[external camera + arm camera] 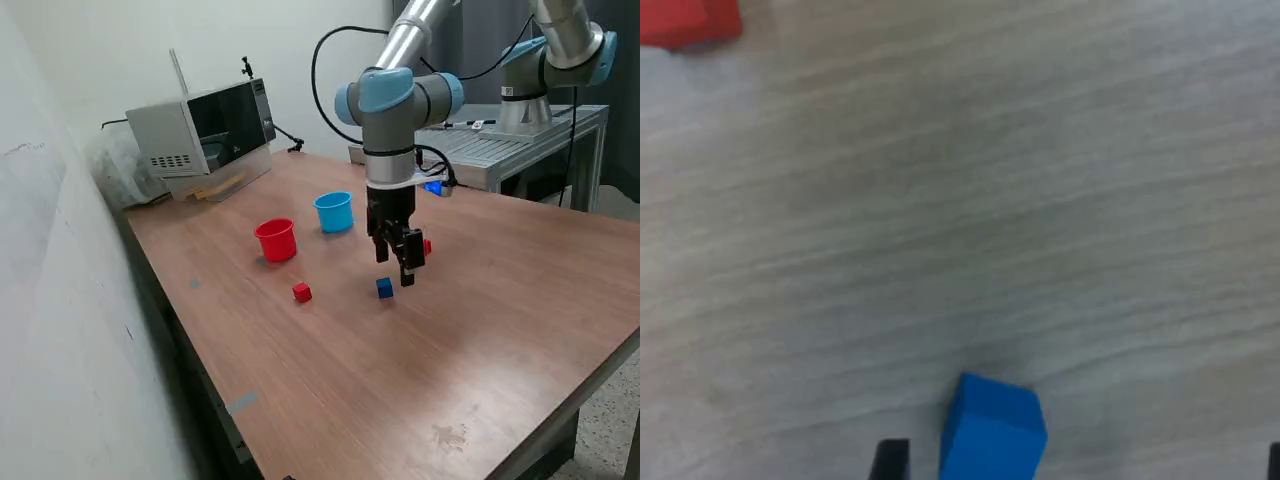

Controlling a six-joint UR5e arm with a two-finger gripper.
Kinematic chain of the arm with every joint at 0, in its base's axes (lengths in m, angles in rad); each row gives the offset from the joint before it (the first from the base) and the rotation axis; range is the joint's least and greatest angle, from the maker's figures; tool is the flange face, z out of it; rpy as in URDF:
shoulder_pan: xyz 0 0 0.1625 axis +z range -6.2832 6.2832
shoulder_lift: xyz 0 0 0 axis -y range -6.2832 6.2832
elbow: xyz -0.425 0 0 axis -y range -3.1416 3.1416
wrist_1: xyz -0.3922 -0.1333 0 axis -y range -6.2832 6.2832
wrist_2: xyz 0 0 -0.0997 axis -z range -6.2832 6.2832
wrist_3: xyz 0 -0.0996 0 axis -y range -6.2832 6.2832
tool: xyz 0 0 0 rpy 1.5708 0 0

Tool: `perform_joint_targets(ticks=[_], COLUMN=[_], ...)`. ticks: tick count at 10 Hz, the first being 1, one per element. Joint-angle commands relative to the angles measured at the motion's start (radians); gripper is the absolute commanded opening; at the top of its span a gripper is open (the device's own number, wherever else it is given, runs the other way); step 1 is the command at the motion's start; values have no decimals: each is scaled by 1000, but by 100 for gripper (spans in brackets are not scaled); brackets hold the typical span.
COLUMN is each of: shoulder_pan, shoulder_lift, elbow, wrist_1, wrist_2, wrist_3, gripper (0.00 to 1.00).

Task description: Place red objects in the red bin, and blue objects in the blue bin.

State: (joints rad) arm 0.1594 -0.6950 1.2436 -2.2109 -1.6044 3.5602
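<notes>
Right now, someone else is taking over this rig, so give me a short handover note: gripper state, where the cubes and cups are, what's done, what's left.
Gripper: open, holding nothing, hanging just above the table next to a blue cube.
Red cube lies loose on the table in front of the red cup.
A second red cube peeks out behind the gripper.
Light-blue cup stands upright beside the red cup, apart from it.
Only one blue cube is visible.
Cup contents cannot be seen.
Left: all three visible cubes need sorting.
</notes>
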Motion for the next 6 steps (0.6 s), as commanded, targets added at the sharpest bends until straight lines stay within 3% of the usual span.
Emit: perform_joint_targets(ticks=[1,6], shoulder_pan=[-12,-40], shoulder_lift=[12,28], elbow=[-10,0], wrist_1=[-4,-18], wrist_2=[0,0], wrist_3=[0,0], gripper=[100,100])
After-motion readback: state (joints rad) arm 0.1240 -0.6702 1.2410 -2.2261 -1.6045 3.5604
